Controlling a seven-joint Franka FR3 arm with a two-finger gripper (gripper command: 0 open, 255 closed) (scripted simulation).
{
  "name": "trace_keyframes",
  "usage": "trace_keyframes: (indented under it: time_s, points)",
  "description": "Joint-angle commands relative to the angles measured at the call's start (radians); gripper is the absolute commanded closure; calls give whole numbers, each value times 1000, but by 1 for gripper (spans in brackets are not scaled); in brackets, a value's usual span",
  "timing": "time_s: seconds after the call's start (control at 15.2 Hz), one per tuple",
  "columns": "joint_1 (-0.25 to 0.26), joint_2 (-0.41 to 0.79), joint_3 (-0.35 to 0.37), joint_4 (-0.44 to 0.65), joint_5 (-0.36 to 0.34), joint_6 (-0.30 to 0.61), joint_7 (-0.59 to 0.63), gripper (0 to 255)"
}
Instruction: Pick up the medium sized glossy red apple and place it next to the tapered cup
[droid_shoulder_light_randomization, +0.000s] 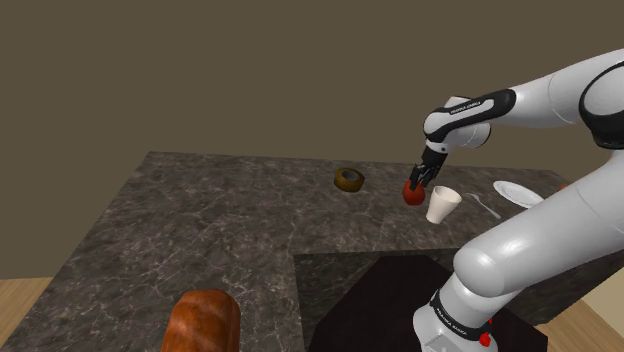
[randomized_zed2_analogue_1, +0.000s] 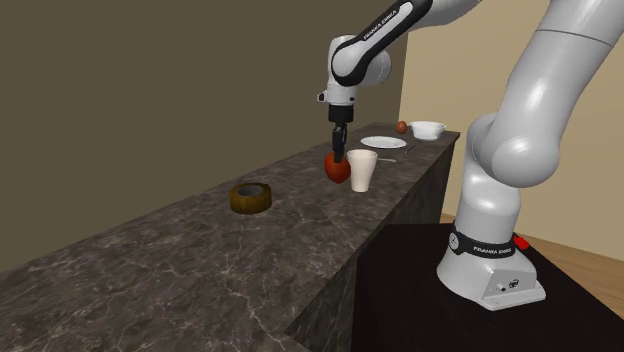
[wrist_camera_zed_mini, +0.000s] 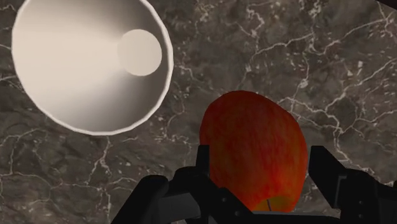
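One apple (wrist_camera_zed_mini: 254, 146) in end effector (wrist_camera_zed_mini: 261, 162), one cup (wrist_camera_zed_mini: 70, 76)

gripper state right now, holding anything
Gripper: closed on the red apple, beside the white tapered cup.

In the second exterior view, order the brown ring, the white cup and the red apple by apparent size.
Largest, about alike: brown ring and white cup; ring nearer the camera, so unranked.
Smallest: red apple.

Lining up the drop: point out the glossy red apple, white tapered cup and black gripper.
red apple (wrist_camera_zed_mini: 254, 140): wrist view, upper skin.
white tapered cup (droid_shoulder_light_randomization: 442, 207): shoulder view, outer wall.
black gripper (randomized_zed2_analogue_1: 338, 152): second exterior view, between fingertips.
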Motion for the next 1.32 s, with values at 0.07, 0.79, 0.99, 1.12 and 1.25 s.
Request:
trace_keyframes:
  time_s: [0.07,0.79,0.99,1.12,1.25]
  points:
    - [4,27,-9,-24,9,50,-10,255]
    - [25,132,-37,-68,66,189,-61,255]
    - [23,132,-36,-68,67,189,-61,255]
    - [23,132,-35,-68,67,189,-61,255]
    - [18,121,-34,-69,58,180,-58,0]
